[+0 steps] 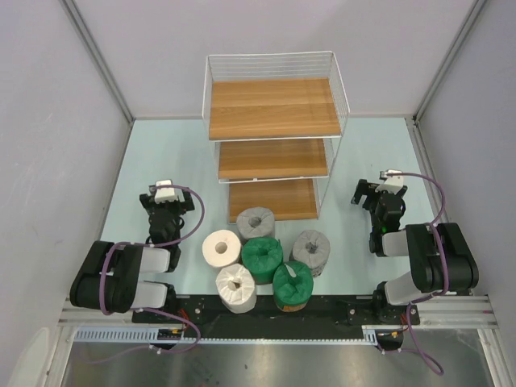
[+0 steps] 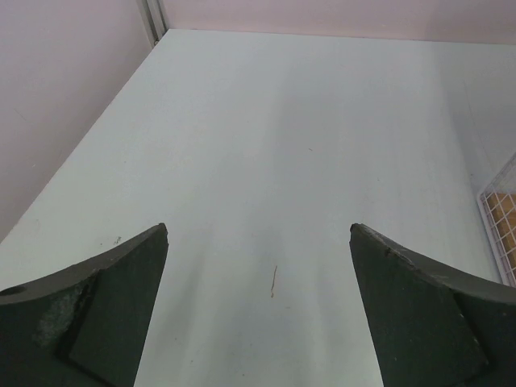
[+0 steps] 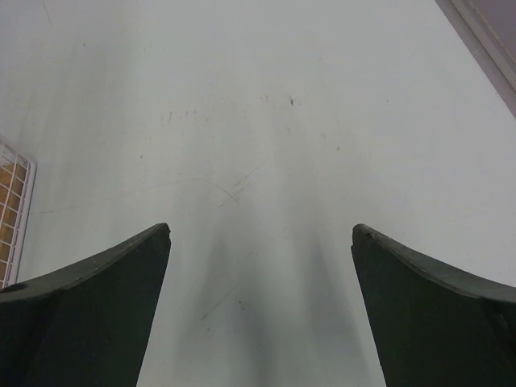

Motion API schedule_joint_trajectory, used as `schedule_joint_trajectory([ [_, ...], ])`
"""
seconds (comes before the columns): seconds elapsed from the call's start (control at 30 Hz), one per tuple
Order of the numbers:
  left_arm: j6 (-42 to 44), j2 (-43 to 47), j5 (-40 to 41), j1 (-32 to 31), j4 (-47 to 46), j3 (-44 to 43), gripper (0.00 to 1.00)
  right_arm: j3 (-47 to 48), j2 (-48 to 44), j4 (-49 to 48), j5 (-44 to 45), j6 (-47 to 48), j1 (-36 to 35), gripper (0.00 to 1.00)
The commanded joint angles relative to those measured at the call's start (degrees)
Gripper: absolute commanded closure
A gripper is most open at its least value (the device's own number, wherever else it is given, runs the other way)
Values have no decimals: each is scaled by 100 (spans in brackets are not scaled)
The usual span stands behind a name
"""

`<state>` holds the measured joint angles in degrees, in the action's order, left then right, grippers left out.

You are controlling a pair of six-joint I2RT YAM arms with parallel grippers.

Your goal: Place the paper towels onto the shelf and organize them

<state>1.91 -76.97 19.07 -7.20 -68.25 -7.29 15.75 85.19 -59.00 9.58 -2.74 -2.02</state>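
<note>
Six paper towel rolls stand clustered on the table in front of the shelf (image 1: 274,109): two grey printed (image 1: 256,222) (image 1: 310,251), two dark green (image 1: 261,258) (image 1: 292,284), two white (image 1: 221,248) (image 1: 235,287). The shelf's three wooden boards are bare; a corner of it shows in the left wrist view (image 2: 501,222) and in the right wrist view (image 3: 12,210). My left gripper (image 1: 162,198) (image 2: 258,234) is open and empty, left of the rolls. My right gripper (image 1: 376,193) (image 3: 260,234) is open and empty, right of them.
Grey walls close the table (image 1: 169,153) on the left, back and right. The arm bases and a black rail (image 1: 266,306) run along the near edge, just in front of the nearest rolls.
</note>
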Motion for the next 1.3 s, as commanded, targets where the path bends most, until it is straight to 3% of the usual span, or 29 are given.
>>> schedule_joint_trajectory([
  [0.0, -68, -2, -96, 26, -224, -141, 0, -28, -55, -252, -9, 72, 18, 0],
  [0.5, -68, -2, -96, 26, -197, -133, 0, -28, -72, -217, -106, 46, 70, 0],
  [0.63, -8, 269, 167, -53, -14, -167, 0, -72, -405, -129, 605, -234, 35, 0],
  [0.7, -76, 550, 1040, -237, 572, -516, 0, -54, -686, 265, 728, -297, 70, 0],
  [0.73, -147, 691, 1142, -255, 1333, -667, 0, -11, -897, 380, 755, -314, 62, 1],
  [0.83, -147, 1130, 1222, -255, 2215, -1037, 0, 147, -1144, 906, 966, -367, 70, 0],
  [0.9, -621, 1333, 1432, -247, 2770, -1439, 0, 253, -1241, 1136, 1272, -446, 35, 0],
  [1.0, -1095, 1421, 1433, -255, 4149, -2124, 0, 604, -1452, 1960, 2148, -989, -52, 0],
  [1.03, -1184, 1413, 1328, -255, 4779, -2284, 0, 744, -1505, 2676, 2379, -1261, -96, 0],
  [1.13, -1623, 1395, 1266, -255, 5897, -2864, 0, 1140, -1505, 3524, 2593, -1721, -114, 0],
  [1.27, -1957, 1676, 1011, -247, 6464, -3138, 0, 1413, -1610, 4001, 2452, -1914, -123, 0],
])
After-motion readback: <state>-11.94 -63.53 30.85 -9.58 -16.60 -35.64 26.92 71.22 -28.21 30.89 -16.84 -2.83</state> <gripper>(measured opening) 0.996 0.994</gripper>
